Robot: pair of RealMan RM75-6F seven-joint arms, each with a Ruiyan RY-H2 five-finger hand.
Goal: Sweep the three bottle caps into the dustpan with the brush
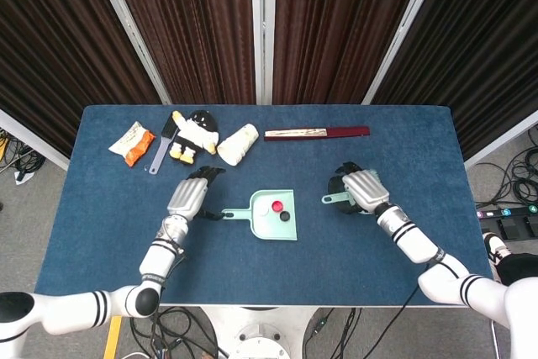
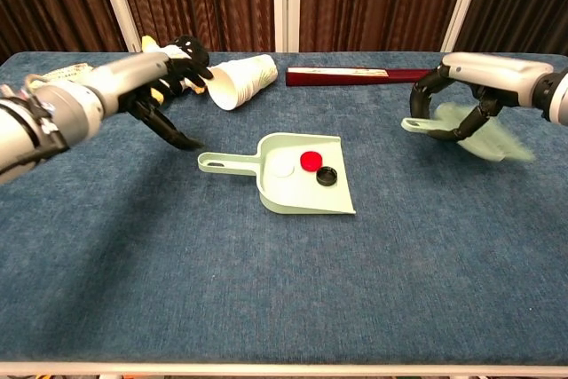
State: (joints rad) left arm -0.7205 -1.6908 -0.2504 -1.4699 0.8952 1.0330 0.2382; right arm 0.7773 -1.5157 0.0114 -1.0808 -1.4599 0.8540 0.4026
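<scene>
Three bottle caps (image 2: 306,166), white, red and black, lie inside the pale green plastic dustpan (image 2: 302,194), so the sweeping looks done. The dustpan rests flat mid-desk (image 2: 266,290), its handle pointing toward the robot's left, mouth toward its right and slightly toward the robot. The left hand (image 2: 169,73) hovers beside the handle, fingers spread, holding nothing. The right hand (image 2: 470,95) grips the pale green brush (image 2: 466,129) well apart to the side, probably to set it down.
</scene>
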